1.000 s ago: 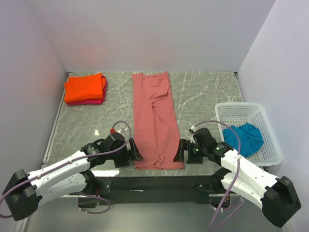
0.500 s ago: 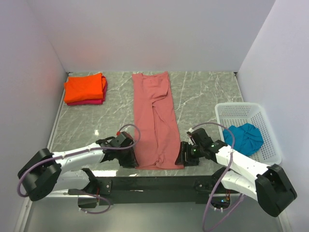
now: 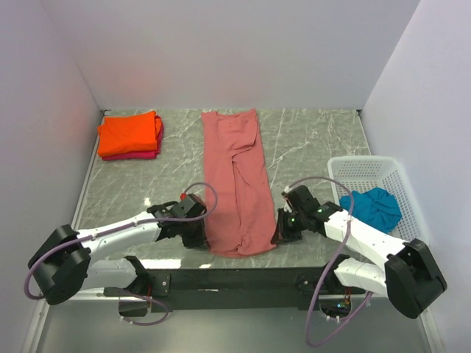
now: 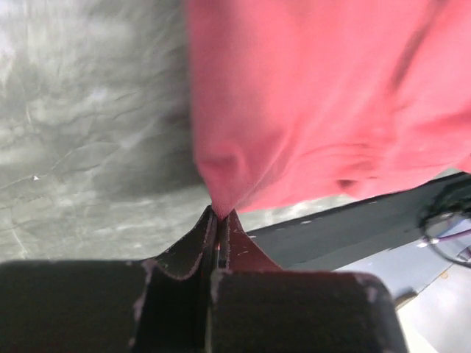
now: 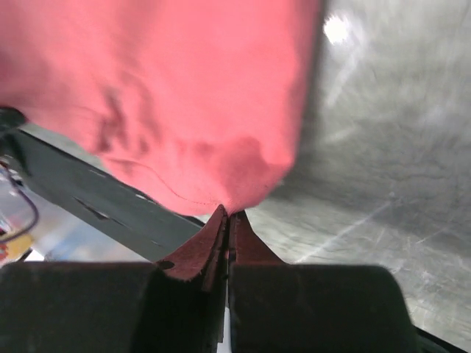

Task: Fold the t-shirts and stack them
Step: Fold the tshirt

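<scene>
table [image 3: 316, 143]: grey marble | centre: brick-red shirt [image 3: 237, 176] | far-left: folded pink-red shirt [image 3: 136, 155] | right: white basket [image 3: 368, 173]

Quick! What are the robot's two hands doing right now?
Left hand: closed, pinching the brick-red t-shirt at a near corner.
Right hand: closed, pinching its other near corner.

Left claw [image 4: 218, 217] and right claw [image 5: 227, 215] have closed onto corners of brick-red shirt [image 3: 239, 176]

- The long t-shirt [image 3: 237, 176] lies mid-tabletop [image 3: 316, 147], running near to far.
- The stacked t-shirts [image 3: 130, 134] sit far left.
- The basket [image 3: 368, 168], right, holds the bunched t-shirt [image 3: 375, 208].
- The left claw [image 3: 200, 237] and right claw [image 3: 280, 232] are at the long t-shirt's near corners.
</scene>
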Controlling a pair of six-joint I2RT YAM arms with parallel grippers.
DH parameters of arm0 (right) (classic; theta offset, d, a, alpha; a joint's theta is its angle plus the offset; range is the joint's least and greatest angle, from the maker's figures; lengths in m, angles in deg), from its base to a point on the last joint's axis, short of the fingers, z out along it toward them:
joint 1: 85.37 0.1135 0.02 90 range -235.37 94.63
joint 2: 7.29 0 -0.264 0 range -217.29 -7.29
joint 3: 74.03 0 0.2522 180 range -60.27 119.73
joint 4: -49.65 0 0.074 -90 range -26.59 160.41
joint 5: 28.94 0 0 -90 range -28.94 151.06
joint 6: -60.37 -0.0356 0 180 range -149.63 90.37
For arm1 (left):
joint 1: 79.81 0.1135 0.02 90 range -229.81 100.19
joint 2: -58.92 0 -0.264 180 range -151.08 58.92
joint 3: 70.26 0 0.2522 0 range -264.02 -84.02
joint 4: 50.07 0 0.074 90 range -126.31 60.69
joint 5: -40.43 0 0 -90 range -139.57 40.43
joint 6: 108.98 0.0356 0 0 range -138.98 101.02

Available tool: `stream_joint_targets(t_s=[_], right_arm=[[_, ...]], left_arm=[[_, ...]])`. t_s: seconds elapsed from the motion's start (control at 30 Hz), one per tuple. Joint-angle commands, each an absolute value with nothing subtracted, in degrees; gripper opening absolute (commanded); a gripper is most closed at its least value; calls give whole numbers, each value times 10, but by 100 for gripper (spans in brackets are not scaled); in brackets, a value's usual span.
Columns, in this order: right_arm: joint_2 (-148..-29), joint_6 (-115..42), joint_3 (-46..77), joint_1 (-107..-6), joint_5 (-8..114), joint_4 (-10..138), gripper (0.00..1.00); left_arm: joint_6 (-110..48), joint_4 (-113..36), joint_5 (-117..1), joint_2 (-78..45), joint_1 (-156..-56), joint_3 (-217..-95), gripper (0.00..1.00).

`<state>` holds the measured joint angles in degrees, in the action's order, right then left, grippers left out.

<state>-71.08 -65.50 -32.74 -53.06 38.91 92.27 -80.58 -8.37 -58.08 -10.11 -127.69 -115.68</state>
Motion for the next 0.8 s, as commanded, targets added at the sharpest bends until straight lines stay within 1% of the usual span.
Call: stream_joint_targets(t_s=[0.0,0.1,0.23,0.37,0.43,0.53,0.6,0.77], right_arm=[[-682,-645,-264,-531,430,936,0],[-691,-650,-221,-532,475,919,0],[-723,-657,-162,-537,533,893,0],[-782,-666,-89,-544,567,869,0],[-801,-666,-62,-545,598,860,0],[-836,-663,-18,-554,610,849,0],[-863,-658,12,-562,621,847,0],[-931,-646,85,-584,624,856,0]], left_arm=[[-791,-56,-537,-77,-1276,-1218,0],[-774,-69,-533,-79,-1242,-1239,1],[-749,-106,-532,-97,-1171,-1271,1],[-739,-168,-535,-128,-1132,-1301,1],[-738,-193,-556,-156,-1109,-1321,1],[-723,-216,-566,-204,-1095,-1366,1],[-718,-204,-553,-239,-1089,-1408,1],[-736,-211,-521,-283,-1072,-1460,1]])
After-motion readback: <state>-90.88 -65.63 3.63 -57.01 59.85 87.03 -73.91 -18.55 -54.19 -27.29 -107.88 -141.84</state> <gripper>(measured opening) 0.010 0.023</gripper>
